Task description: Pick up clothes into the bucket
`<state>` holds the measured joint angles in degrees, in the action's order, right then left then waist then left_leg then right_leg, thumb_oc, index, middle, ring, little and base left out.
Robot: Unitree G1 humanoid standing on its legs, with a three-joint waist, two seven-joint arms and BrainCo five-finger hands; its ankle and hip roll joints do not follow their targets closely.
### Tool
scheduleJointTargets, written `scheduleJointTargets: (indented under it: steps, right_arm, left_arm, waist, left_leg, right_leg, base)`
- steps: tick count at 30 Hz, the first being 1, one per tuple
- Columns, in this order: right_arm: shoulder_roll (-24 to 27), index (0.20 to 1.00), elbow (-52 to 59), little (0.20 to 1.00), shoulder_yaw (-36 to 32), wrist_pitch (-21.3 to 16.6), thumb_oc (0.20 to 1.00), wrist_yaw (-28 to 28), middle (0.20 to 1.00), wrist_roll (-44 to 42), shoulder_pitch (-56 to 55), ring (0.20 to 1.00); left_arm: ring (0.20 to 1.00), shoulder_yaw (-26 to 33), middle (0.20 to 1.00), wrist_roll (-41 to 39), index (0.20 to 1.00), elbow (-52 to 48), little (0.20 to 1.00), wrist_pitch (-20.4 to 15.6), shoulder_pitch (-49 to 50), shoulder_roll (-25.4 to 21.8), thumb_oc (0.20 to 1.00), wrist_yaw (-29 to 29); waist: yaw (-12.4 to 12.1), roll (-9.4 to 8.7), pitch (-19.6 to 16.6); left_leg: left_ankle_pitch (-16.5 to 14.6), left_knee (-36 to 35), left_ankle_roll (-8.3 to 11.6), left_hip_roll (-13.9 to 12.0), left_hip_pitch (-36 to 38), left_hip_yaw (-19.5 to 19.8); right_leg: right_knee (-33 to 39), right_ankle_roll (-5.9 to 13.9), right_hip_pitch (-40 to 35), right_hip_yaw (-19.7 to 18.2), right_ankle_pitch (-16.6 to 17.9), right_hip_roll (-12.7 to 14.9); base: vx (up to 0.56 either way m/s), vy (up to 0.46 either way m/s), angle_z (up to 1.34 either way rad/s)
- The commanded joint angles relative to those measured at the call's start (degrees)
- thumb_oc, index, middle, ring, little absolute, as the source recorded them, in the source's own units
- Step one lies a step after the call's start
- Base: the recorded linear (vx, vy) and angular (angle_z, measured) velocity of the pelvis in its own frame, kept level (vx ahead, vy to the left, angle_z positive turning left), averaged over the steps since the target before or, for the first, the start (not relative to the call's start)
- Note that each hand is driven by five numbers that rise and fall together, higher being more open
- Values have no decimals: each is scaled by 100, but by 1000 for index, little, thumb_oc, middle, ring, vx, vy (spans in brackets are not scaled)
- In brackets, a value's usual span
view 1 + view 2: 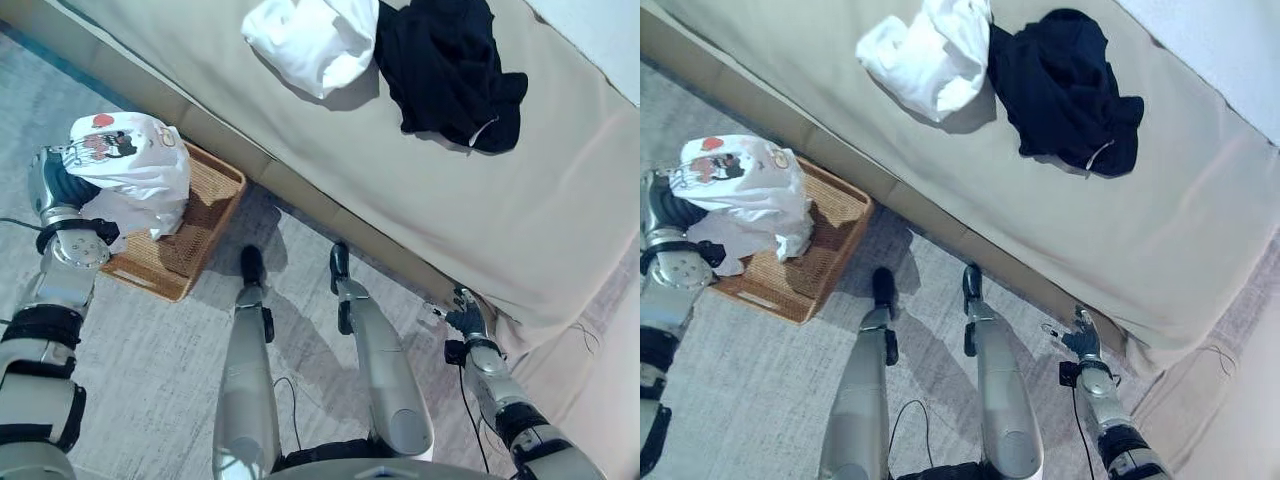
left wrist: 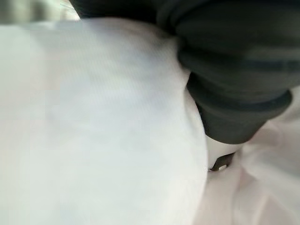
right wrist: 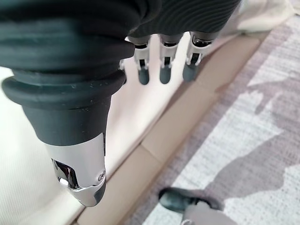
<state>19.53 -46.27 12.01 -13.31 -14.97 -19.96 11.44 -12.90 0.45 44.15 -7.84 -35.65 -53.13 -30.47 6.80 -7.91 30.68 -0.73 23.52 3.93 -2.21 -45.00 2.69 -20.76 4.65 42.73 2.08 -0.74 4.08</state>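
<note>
White cloth [image 2: 93,140] presses close against the left hand's [image 2: 234,84] wrist camera; whether its fingers grip the cloth cannot be told. From above, a wide beige bed [image 1: 560,200] crosses the scene, with a woven basket [image 1: 205,215] on the floor just beside its edge. That white printed shirt [image 1: 130,160] hangs bunched over the basket's near end, draped across the left hand. Judging by this, the drop is under way; next comes letting go. A white garment [image 1: 305,40] and a black garment [image 1: 450,70] wait on the bed. Lower down, the right hand [image 3: 161,70], fingers relaxed, hovers by the bed's edge.
</note>
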Motion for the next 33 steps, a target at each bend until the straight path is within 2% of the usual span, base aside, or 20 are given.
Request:
scheduleJointTargets:
  steps: [1, 2, 3, 4, 5, 9, 13, 17, 22, 23, 24, 33]
  right_arm:
    - [356, 1000, 231, 1000, 115, -224, 1000, -186, 1000, -159, -227, 1000]
    - [386, 1000, 299, 1000, 123, -229, 1000, -185, 1000, -164, -251, 1000]
    - [480, 1000, 430, 1000, 138, -244, 1000, -184, 1000, -187, -317, 1000]
    - [480, 1000, 441, 1000, 107, -243, 1000, -185, 1000, -187, -271, 1000]
    - [507, 1000, 405, 1000, 135, -245, 1000, -189, 1000, -193, -317, 1000]
    - [610, 1000, 514, 1000, 95, -232, 1000, -186, 1000, -259, -264, 1000]
    - [642, 1000, 600, 1000, 100, -197, 1000, -196, 1000, -192, -248, 1000]
    - [696, 1000, 768, 1000, 93, -159, 1000, -221, 1000, -144, -205, 1000]
    - [868, 1000, 1133, 1000, 117, -83, 1000, -299, 1000, 385, -201, 1000]
    - [898, 1000, 1157, 1000, 110, -69, 1000, -324, 1000, 453, -186, 1000]
    - [931, 1000, 1197, 1000, 120, -59, 1000, -342, 1000, 545, -184, 1000]
    - [954, 1000, 1249, 1000, 42, -99, 1000, -386, 1000, 638, -209, 1000]
  left_arm:
    - [200, 144, 200, 317, 200, 68, 200, 100, -159, -433, 200, -153]
    - [200, 72, 200, 364, 200, 101, 200, 117, -167, -421, 200, -97]
    - [200, -109, 200, 467, 200, 271, 200, 186, -192, -390, 200, 36]
    - [200, -106, 200, 468, 200, 271, 200, 185, -254, -399, 200, 34]
    - [200, -232, 200, 539, 200, 413, 200, 240, -258, -350, 200, 119]
    - [200, -506, 200, 572, 200, 514, 200, 328, -505, -298, 200, 306]
    - [200, -495, 200, 559, 200, 832, 200, 423, -486, -68, 200, 348]
    - [200, -354, 200, 386, 200, 1026, 200, 487, -450, 100, 200, 366]
    - [200, 218, 200, -265, 200, 1359, 200, 459, -109, 262, 200, 384]
    - [517, 313, 517, -366, 517, 1449, 517, 450, -61, 306, 517, 382]
    - [1000, 402, 1000, -446, 1000, 1505, 1000, 446, -24, 329, 1000, 364]
    - [1000, 1040, 1000, -1249, 1000, 1478, 1000, 252, 217, 563, 1000, 29]
  waist:
    - [-23, -138, -89]
    - [-7, -132, -89]
    - [-3, -114, -89]
    - [19, -127, -89]
    - [9, -96, -89]
    - [50, -55, -89]
    - [62, -31, -89]
    - [62, -23, -89]
    - [44, 25, -89]
    - [44, 31, -89]
    - [43, 34, -89]
    - [8, 83, -89]
  left_leg:
    - [-689, 963, -341, 218, -205, 25]
    - [-716, 1049, -350, 230, -318, 37]
    - [-1010, 1316, -360, 225, -417, 103]
    - [-802, 1268, -374, 248, -570, 68]
    - [-1055, 1450, -372, 236, -543, 115]
    - [-1152, 1799, -390, 286, -971, 165]
    - [-1244, 2061, -413, 319, -1239, 185]
    - [-1292, 2182, -431, 332, -1320, 181]
    - [-1336, 2245, -452, 342, -1349, 158]
    - [-1334, 2244, -451, 344, -1342, 159]
    - [-1333, 2235, -454, 346, -1332, 165]
    - [-1233, 2017, -417, 391, -1175, 185]
  right_leg:
    - [-28, 248, 3, 59, 43, 211]
    - [-146, 245, 121, 69, 5, 218]
    - [-462, 255, 223, 54, -259, 193]
    - [-401, 222, 360, 70, -85, 226]
    - [-607, 243, 348, 54, -311, 198]
    - [-992, 215, 753, 72, -430, 250]
    - [-1312, 184, 1030, 75, -543, 293]
    - [-1480, 158, 1146, 71, -610, 313]
    - [-1596, 131, 1207, 46, -674, 328]
    - [-1598, 129, 1202, 42, -679, 332]
    - [-1605, 123, 1202, 41, -688, 330]
    - [-1523, 86, 1099, 45, -710, 354]
  base:
    - [-4, 1, -10]
    - [69, 3, -6]
    - [0, 0, 0]
    - [75, 16, 3]
    - [6, 11, 6]
    - [18, 33, 8]
    - [3, 22, 10]
    - [5, 20, 1]
    - [5, 23, -1]
    - [0, 0, 0]
    - [0, 0, 0]
    - [0, 0, 0]
